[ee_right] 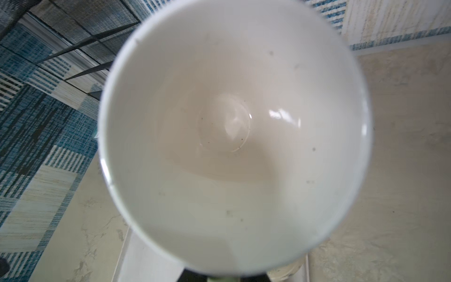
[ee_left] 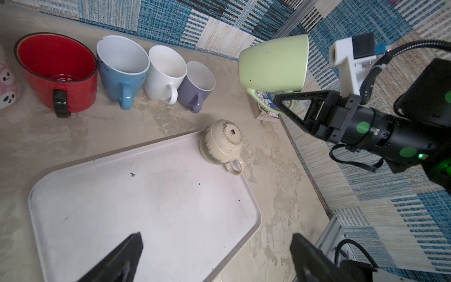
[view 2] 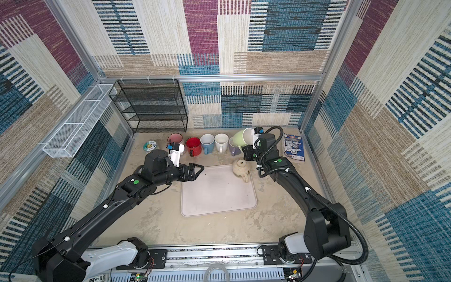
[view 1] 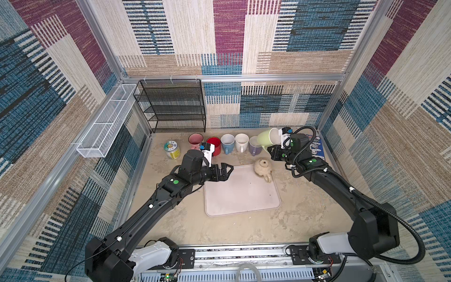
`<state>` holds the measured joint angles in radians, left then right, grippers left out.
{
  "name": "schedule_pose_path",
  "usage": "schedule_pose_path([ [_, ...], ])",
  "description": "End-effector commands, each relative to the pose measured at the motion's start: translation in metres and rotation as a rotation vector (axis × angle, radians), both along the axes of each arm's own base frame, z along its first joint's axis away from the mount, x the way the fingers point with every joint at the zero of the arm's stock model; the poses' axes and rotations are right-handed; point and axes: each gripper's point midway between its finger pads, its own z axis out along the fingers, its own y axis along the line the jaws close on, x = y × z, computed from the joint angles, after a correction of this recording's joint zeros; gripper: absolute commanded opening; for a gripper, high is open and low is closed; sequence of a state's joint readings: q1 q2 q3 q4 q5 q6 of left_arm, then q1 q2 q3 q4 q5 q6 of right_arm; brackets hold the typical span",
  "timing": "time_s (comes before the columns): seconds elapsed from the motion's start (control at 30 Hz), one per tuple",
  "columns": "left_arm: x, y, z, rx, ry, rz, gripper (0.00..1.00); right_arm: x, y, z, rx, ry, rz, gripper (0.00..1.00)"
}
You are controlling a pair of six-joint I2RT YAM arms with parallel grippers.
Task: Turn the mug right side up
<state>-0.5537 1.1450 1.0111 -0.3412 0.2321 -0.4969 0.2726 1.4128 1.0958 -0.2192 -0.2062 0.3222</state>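
Item under task: light green ceramic mug [ee_left: 272, 64], white-glazed inside, held in the air beyond the far right corner of the pale pink rounded plastic tray [ee_left: 146, 207], touching nothing but the gripper. Right gripper [ee_left: 279, 100]: jaws nearly closed, pinched on the mug's handle, which hangs below the body; no other support. Key relation: mug's long axis approx. horiz., base pointing along the tray's far edge toward its left end, mouth facing back at the right wrist. The right wrist view looks straight into the bowl. Mug is thus on its side, neither inverted nor upright; judged approx. halfway through the turn. Next move, in my judgement, needs a wrist rotation bringing mouth up and base down, then lowering to bare table beyond the tray's far right corner, clear of the lilac ceramic mug [ee_left: 195, 85] standing just past the tray's far edge. Risk: handle-only pinch, so body may pivot. Left gripper [view 1: 229, 172]: jaws fully spread, empty, over the tray's far left corner, well apart from the green mug; right arm is the nearer. Appearance: smooth glaze, tapered, wider at mouth, few dark specks, no chips visible. Also noted: cream speckled ceramic mug [ee_left: 220, 142] upside down on the tray's far right corner, between the two grippers; not yet righted.
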Motion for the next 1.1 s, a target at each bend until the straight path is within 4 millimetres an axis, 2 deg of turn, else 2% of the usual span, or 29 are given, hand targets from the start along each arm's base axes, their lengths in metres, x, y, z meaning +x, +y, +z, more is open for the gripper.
schedule_pose_path([
  [0.0,-0.003,0.013,-0.014,0.090,0.038,0.026,1.00,0.022,-0.011,0.009,-0.049,-0.057,-0.041,0.00],
  [0.23,-0.005,0.016,-0.023,0.130,0.080,0.027,1.00,0.058,-0.028,-0.017,-0.151,0.011,-0.101,0.00],
  [0.43,-0.007,0.015,-0.026,0.127,0.090,0.020,1.00,0.080,-0.037,-0.039,-0.194,0.062,-0.128,0.00],
  [0.8,-0.007,0.012,-0.039,0.134,0.119,0.004,1.00,0.103,-0.069,-0.078,-0.225,0.149,-0.187,0.00],
  [1.07,-0.005,0.011,-0.046,0.145,0.129,0.005,1.00,0.112,-0.070,-0.110,-0.262,0.206,-0.171,0.00],
])
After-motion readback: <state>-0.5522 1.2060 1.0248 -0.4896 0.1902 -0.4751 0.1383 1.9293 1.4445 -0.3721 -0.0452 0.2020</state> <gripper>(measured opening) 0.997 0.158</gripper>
